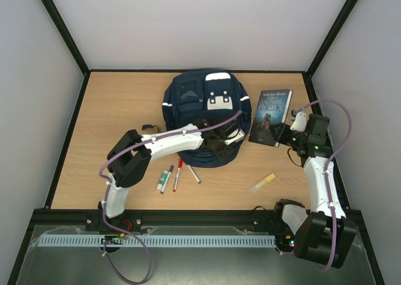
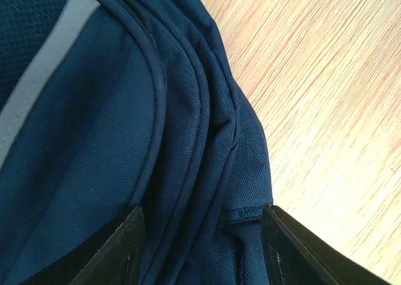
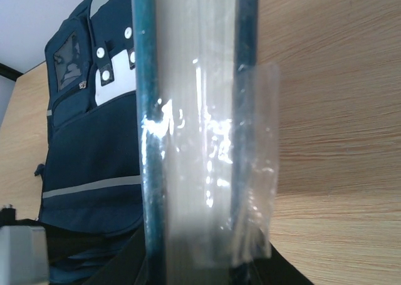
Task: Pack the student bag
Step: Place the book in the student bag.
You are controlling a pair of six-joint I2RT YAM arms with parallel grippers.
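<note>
Nearest the arm bases, a few writing things lay on the bare table (image 1: 94,172) just off the bag's near edge. They were a white and green marker (image 1: 165,178), a blue-capped pen just beside it, then a red pen, and a slimmer pen (image 1: 194,173) to the right. Well apart from these, toward the near right corner, a pale yellow stick (image 1: 263,182) lay on its own.

Farther in, the left arm extended from the near left corner to the near right edge of the bag (image 1: 188,103). There the left gripper (image 2: 203,213) sat over the fabric. Its dark fingers (image 2: 119,250) stood apart, one on each side of a bunched ridge of navy cloth and piping. The cloth filled the gap and a seam touched the other finger. I could not tell whether the jaws were squeezing it or only flanking it.

On the right side, the right gripper (image 3: 199,263) was at the near right corner of the book (image 1: 271,116). Its jaws were clamped on the book's edge. In the wrist view the pages and the clear plastic cover ran straight up between the two fingers.

The bag lay flat in the middle of the table, toward the far edge, with its front pockets up and its white patches at the far end. The book lay cover up just beside the bag's right side, near the far right corner.
</note>
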